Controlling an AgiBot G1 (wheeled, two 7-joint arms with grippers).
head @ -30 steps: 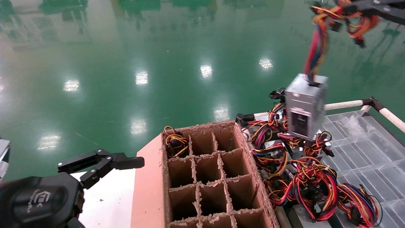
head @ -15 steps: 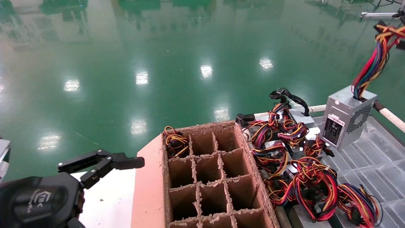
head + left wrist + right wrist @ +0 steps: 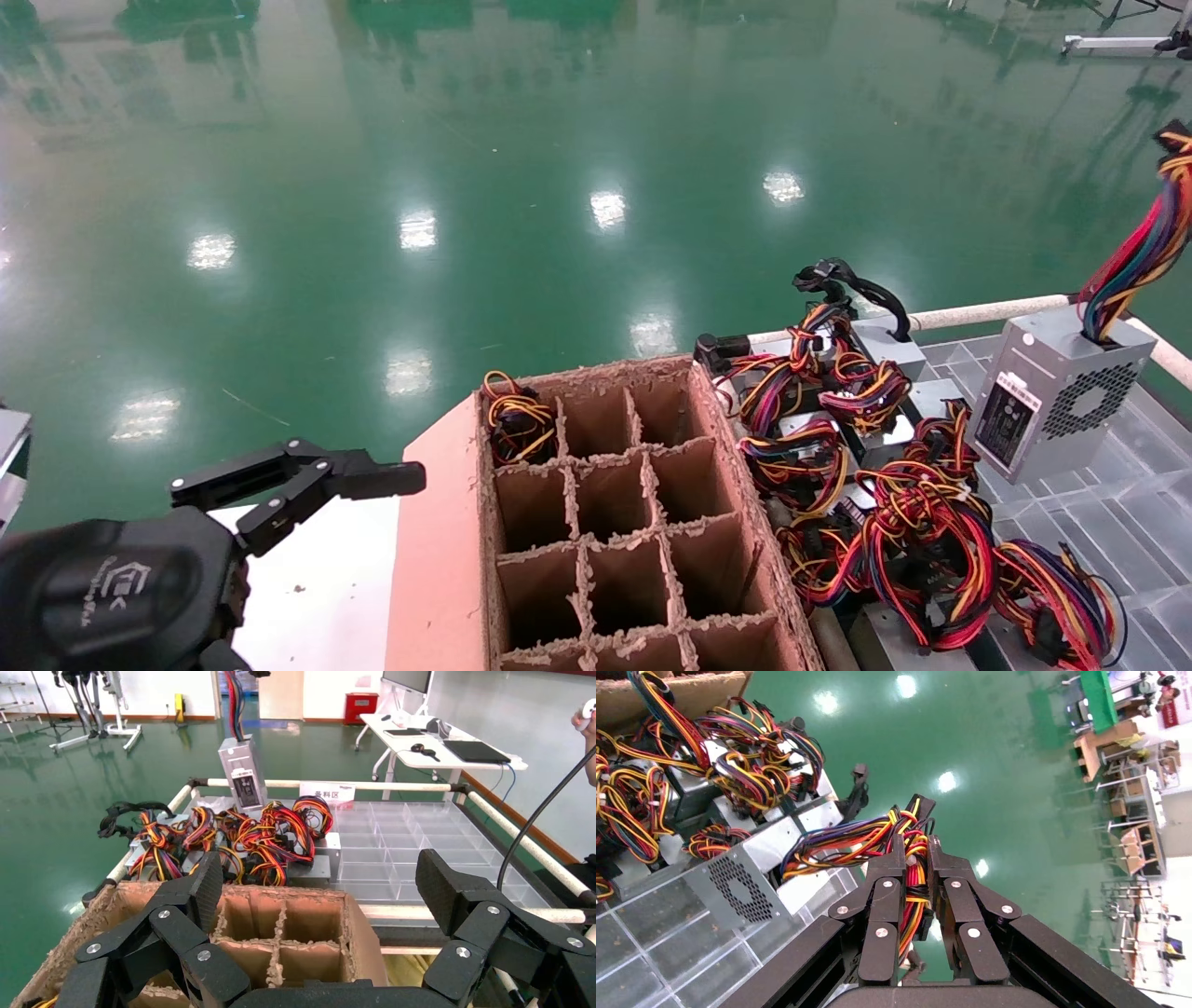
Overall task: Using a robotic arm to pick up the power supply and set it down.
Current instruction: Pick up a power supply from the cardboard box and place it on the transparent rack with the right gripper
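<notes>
The right gripper (image 3: 916, 855) is clenched on the wire bundle (image 3: 843, 841) of the power supply (image 3: 1057, 391), which hangs over the clear tray (image 3: 1099, 522). Risk: wires slipping through the grip would drop or tilt the box. The left gripper (image 3: 307, 480) is parked, released. Count: one carton (image 3: 438, 559), one suspended supply, several tangled units (image 3: 894, 522), number indeterminate.

In the head view the right gripper lay beyond the picture's edge, and the wire bundle (image 3: 1141, 256) rising from the power supply (image 3: 1057, 391) was cut off there. The right wrist view showed the right gripper (image 3: 916, 855) closed on those wires, hiding the clamped stretch. The label (image 3: 1004, 424) was too small to read. The carton (image 3: 596, 522) ran off the bottom edge.
</notes>
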